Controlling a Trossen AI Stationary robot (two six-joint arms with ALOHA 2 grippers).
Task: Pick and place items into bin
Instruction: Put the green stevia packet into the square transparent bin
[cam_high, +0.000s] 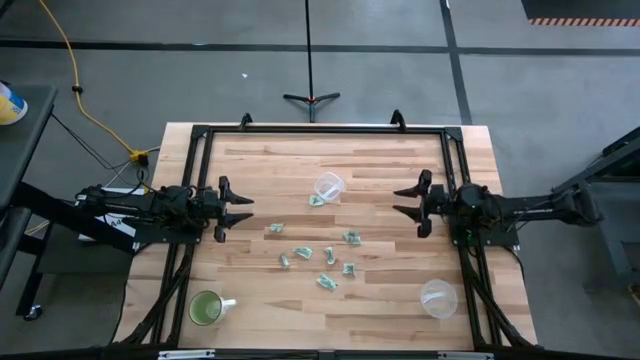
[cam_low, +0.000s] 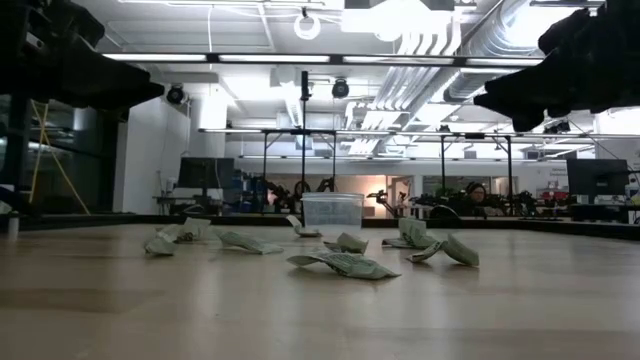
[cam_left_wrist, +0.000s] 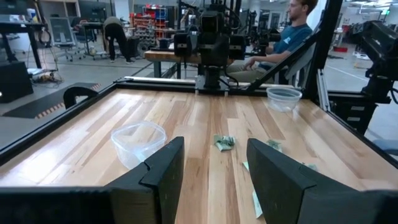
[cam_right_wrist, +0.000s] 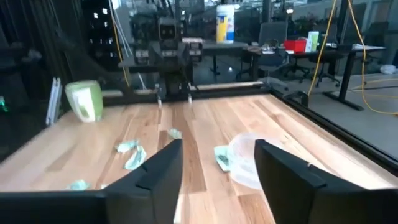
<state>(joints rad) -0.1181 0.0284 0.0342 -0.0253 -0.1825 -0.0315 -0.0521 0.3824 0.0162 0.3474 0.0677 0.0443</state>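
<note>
Several small pale green-and-white scraps (cam_high: 325, 255) lie on the wooden table's middle; the low view shows them (cam_low: 345, 263) crumpled on the surface. A clear plastic bin (cam_high: 327, 186) stands beyond them toward the far edge, with one scrap (cam_high: 316, 200) against its near side. My left gripper (cam_high: 244, 209) hovers open at the table's left side, fingers pointing right. My right gripper (cam_high: 402, 203) hovers open at the right side, fingers pointing left. Both are above the table and touch nothing.
A green mug with white handle (cam_high: 207, 308) stands near the near-left corner. A second clear container (cam_high: 438, 298) sits near the near-right corner. A black frame (cam_high: 320, 130) borders the table. People show in the room beyond.
</note>
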